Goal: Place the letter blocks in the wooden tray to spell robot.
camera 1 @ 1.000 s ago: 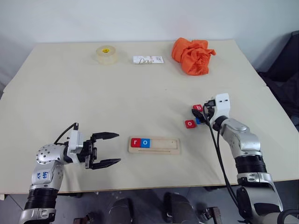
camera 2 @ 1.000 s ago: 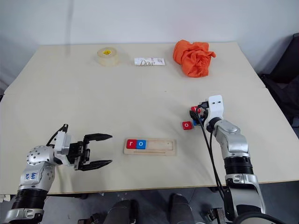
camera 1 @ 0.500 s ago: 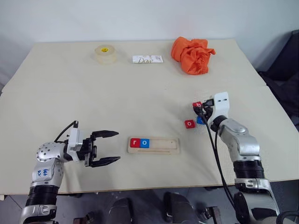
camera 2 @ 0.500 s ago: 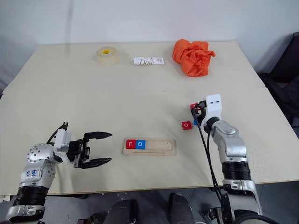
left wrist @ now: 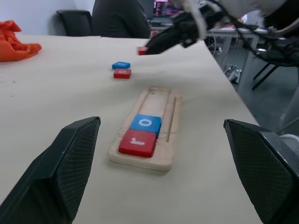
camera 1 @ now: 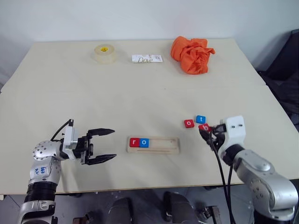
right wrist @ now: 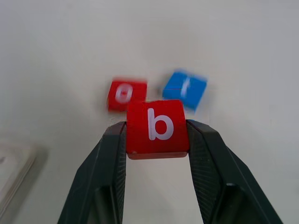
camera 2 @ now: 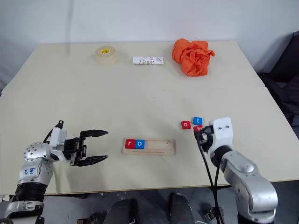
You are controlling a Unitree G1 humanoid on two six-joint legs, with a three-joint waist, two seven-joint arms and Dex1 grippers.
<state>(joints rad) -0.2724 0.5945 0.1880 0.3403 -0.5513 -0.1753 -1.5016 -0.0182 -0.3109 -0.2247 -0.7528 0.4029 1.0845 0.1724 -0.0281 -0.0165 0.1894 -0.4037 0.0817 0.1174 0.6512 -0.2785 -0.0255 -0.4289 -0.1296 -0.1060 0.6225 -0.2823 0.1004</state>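
Step in hand: third letter. My right gripper point(right wrist: 156, 140) is pinching the red "b" block point(right wrist: 157, 127) between both fingers, lifted off the tabletop point(camera 1: 140, 93) near its right edge, letter face up.

The wooden tray point(camera 1: 153, 145) lies close to the tabletop's near edge, about midway along it. A red "r" block point(camera 1: 135, 142) and a blue "o" block point(camera 1: 145, 142) fill its left end, touching; the rest of the groove is bare. The red "o" block point(camera 1: 188, 123) and blue "t" block point(camera 1: 201, 119) sit loose beside each other, between the tray's right end and the right edge.

Next move, as I judge it: carry "b" over to the tray and lower it flat just beside the blue "o", keeping the letter's orientation.

Pose: right forearm low, gripper angled slightly down. My left gripper point(camera 1: 103, 145) hovers left of the tray, fingers spread wide and empty, pointing level toward it.
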